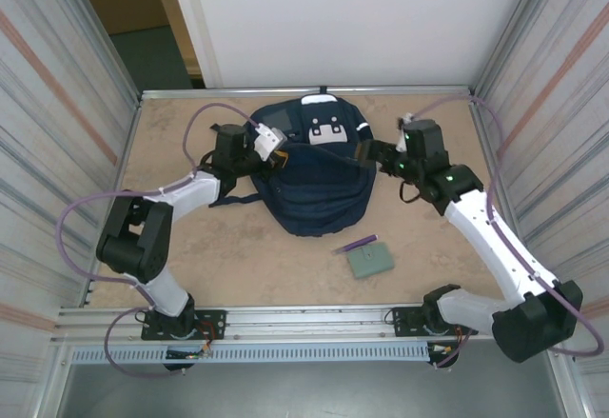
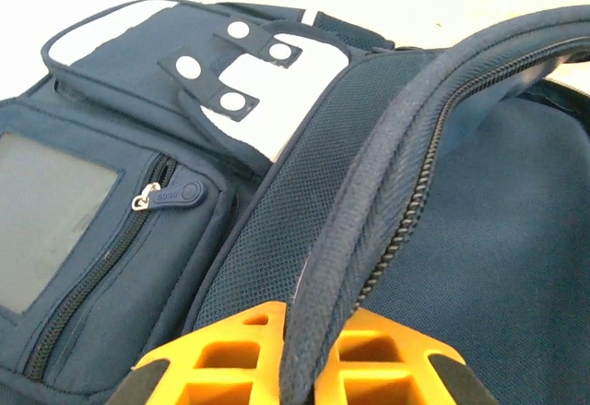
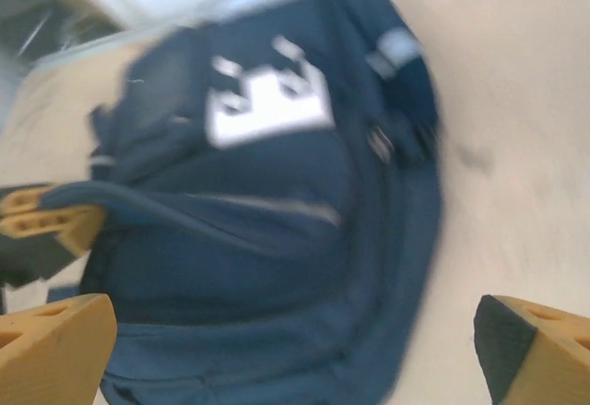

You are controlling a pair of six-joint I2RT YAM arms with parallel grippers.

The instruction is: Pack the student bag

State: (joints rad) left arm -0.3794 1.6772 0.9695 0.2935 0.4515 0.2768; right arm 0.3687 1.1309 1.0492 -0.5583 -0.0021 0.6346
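One student bag (image 1: 314,175), navy with white patches, lies flat in the middle of the table (image 1: 190,266). Two grippers flank it and two small things lie apart from it.

The left gripper (image 1: 270,147) sits at the bag's left edge. In the left wrist view its orange fingers (image 2: 230,354) are clamped on the zipper-edged rim (image 2: 387,174) of the bag's opening, and the rim runs up between them. Past the rim there are a white buckle patch (image 2: 267,101) with four white snaps, one zip pull (image 2: 175,195) and a grey window pocket (image 2: 51,211) cut off at the frame's edge.

The right gripper (image 1: 368,154) hovers at the bag's right edge. In the right wrist view its fingers (image 3: 55,340) stand wide apart with nothing between them. That view is blurred, so the bag's fine details can't be made out.

In front of the bag, toward the arm bases and clear of it, lie one purple pen (image 1: 357,244) and, just beside the pen, one small flat grey-green pad (image 1: 370,262).
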